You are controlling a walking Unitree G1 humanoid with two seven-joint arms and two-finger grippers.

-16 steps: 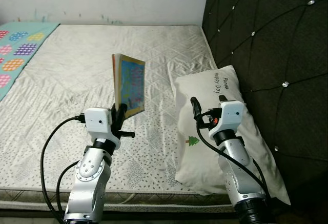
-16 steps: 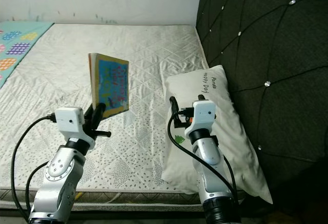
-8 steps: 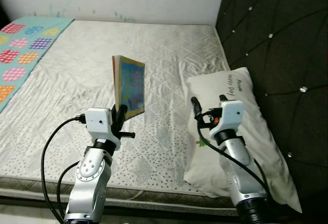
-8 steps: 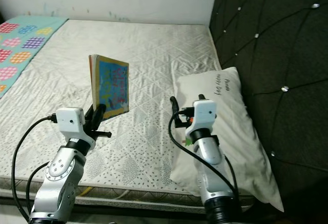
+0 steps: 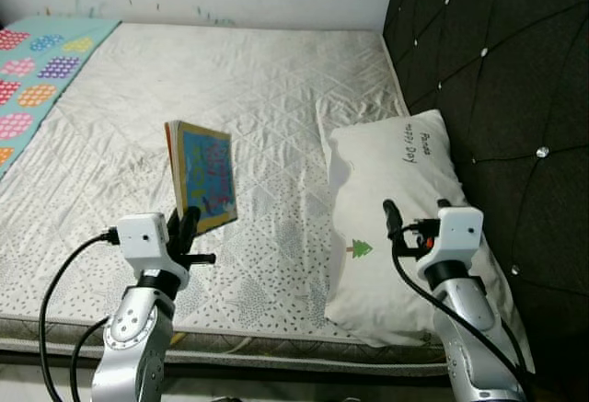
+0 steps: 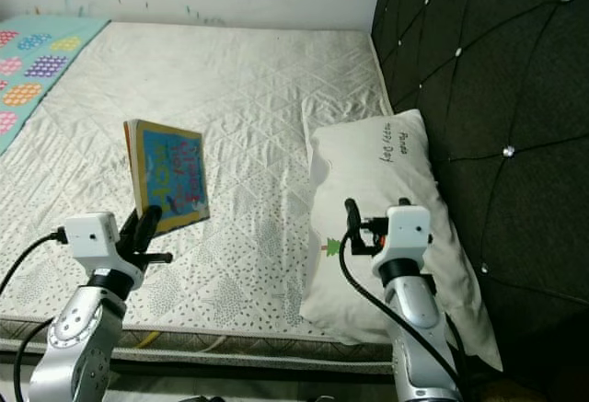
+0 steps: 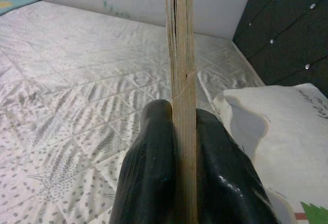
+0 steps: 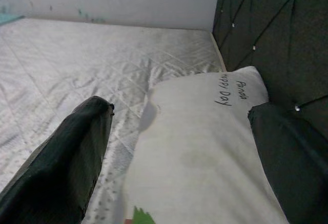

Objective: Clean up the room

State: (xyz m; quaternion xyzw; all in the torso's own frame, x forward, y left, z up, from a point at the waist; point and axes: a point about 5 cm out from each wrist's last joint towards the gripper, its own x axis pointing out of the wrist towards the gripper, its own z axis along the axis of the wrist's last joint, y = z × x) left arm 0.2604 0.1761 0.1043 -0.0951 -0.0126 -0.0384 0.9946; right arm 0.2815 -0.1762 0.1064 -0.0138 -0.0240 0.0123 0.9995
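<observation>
Blue book (image 5: 203,175) upright in left end effector (image 5: 183,228) above mattress (image 5: 267,80).

The lower edge of the book (image 5: 202,176) is pinched out of sight between the left gripper's (image 5: 184,227) black fingers (image 7: 148,178). The lettering on the book's cover is too small to read. The colourful mat (image 5: 37,71) runs off the frame's edge.
</observation>
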